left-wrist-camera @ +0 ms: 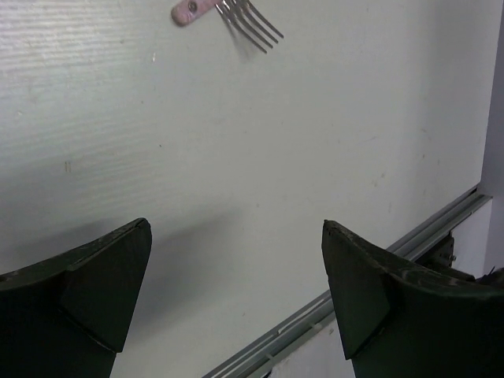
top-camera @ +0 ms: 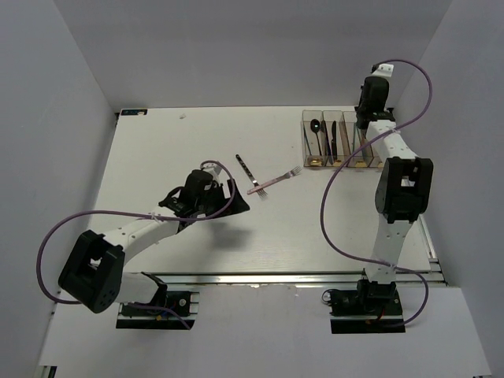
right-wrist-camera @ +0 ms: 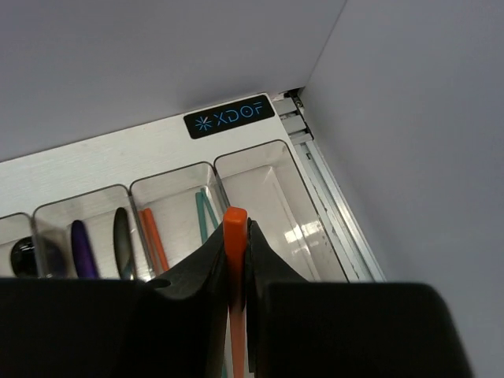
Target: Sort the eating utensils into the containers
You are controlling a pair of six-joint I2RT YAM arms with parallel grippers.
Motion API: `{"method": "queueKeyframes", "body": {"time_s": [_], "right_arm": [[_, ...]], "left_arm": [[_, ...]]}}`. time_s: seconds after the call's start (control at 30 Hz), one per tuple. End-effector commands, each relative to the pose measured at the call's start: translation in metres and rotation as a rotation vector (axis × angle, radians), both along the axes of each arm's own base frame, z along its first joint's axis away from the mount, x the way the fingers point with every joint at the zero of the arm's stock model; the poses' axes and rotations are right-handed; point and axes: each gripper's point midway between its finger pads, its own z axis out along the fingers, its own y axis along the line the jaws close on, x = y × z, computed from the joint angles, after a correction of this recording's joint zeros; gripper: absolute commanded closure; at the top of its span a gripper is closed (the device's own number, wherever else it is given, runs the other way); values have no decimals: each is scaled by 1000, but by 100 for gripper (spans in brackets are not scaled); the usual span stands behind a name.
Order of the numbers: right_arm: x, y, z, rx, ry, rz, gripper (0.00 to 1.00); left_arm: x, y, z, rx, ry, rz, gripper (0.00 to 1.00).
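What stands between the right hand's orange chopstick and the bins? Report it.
Nothing visible. The right hand grips the orange chopstick above the open-topped bins. The compartment holding the green chopstick lies uncovered.

A white table (top-camera: 197,134) is enclosed by grey walls (top-camera: 47,94), with a metal rail (top-camera: 260,278) along its six o'clock edge. A black XDOF label (right-wrist-camera: 229,116) sits near its one o'clock corner.
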Motion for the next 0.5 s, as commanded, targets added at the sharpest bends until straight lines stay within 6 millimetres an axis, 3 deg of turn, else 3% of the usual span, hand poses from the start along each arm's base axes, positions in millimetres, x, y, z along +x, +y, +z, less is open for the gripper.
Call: {"method": "queueKeyframes", "body": {"time_s": [0.0, 0.17, 0.3, 0.33, 0.37, 0.47], "right_arm": [[16, -9, 7, -39, -23, -9, 100], [31, -9, 2, -40, -40, -1, 100], [38, -9, -17, -33, 1, -8, 97], [36, -8, -21, -24, 7, -7, 85], [35, -7, -23, -14, 7, -9, 55], [28, -3, -20, 26, -11, -4, 32]], "left_arm": [[-13, -12, 12, -39, -31, -68, 2], [-20, -19, 7, -14, -23, -96, 2], [-16, -15, 12, 8, -36, -71, 2], [-14, -13, 14, 16, -41, -59, 2], [-8, -10, 20, 31, -64, -32, 2], [0, -3, 27, 72, -81, 6, 2]]}}
